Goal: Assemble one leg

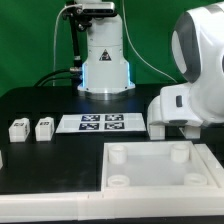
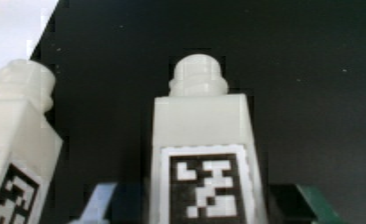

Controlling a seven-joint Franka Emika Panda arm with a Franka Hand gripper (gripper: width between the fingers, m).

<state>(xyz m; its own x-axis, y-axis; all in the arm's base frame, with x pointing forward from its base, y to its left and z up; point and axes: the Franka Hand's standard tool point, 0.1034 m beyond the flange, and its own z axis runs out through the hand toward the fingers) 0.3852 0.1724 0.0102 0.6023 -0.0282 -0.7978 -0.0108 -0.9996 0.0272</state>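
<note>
In the wrist view a white leg lies on the black table, with a rounded peg on its end and a black-and-white tag on the face towards me. My gripper is open. Its fingers stand either side of this leg, with a dark gap on each side. A second leg lies close beside it. In the exterior view two small tagged legs lie at the left. The arm's white bulk hides the gripper there.
The large white tray-like piece with round corner sockets lies in the foreground. The marker board lies at the table's middle. The robot base stands behind it. The arm hangs over the exterior view's right.
</note>
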